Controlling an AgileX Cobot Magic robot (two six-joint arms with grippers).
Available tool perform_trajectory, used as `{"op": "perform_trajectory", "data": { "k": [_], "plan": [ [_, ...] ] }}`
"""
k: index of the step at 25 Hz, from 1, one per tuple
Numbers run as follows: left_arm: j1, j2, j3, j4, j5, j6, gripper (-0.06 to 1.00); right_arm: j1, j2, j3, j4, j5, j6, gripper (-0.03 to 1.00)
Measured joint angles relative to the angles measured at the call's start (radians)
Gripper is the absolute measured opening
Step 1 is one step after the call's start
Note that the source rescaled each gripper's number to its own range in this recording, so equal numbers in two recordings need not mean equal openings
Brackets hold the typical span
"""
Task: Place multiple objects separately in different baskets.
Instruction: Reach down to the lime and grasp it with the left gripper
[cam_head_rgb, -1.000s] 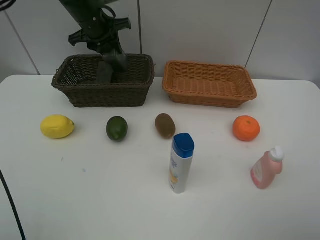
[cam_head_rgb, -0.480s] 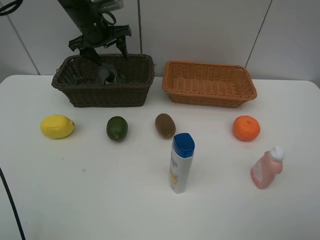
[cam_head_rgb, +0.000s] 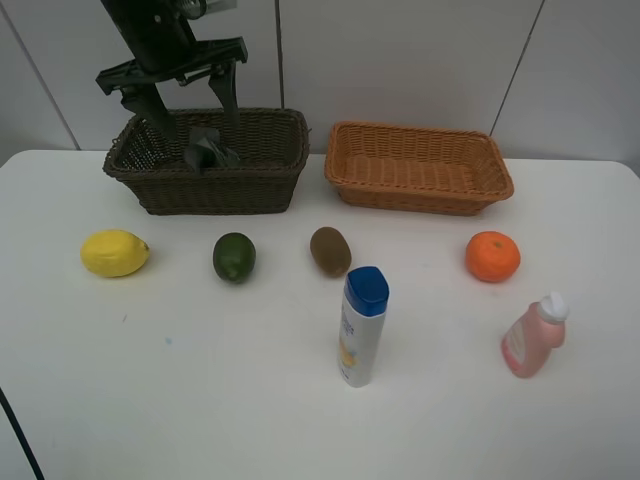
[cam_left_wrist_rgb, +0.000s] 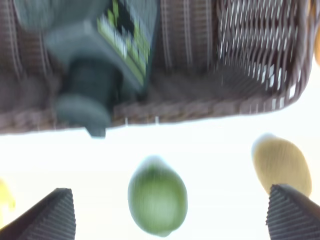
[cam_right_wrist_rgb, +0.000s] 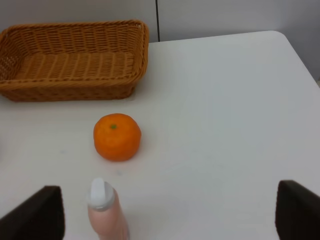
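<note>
Left hand (cam_head_rgb: 196, 118), fully open and empty, above dark basket (cam_head_rgb: 150, 190) at bench's far edge; 1 pump bottle (cam_head_rgb: 205, 150) lies inside. Right hand (cam_right_wrist_rgb: 170, 212) open, empty. Green fruit (cam_head_rgb: 234, 257), toward bench's left edge: probably light, rigid, smooth; grasp across its middle.

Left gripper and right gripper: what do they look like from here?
The left gripper is black: a wide crossbar with two slim fingers. Its pads are dark grey and ribbed. The right gripper shows only dark, blurry tips.

Brown basket (cam_head_rgb: 210, 190) and tan basket (cam_head_rgb: 420, 197) are woven.
</note>
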Motion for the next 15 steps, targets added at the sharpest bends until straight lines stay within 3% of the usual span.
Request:
{"op": "perform_trajectory", "data": {
  "k": [7, 11, 15],
  "plan": [
    [-0.122, -0.193, 0.317, 0.043, 0.002, -0.010, 1.00, 0.000, 0.000, 0.000, 0.000, 0.000, 0.000, 1.00],
    [-0.205, -0.204, 0.450, 0.105, -0.007, -0.069, 1.00, 0.000, 0.000, 0.000, 0.000, 0.000, 0.000, 1.00],
    [-0.232, -0.204, 0.561, 0.124, -0.153, -0.137, 1.00, 0.000, 0.000, 0.000, 0.000, 0.000, 0.000, 1.00]
  ]
}}
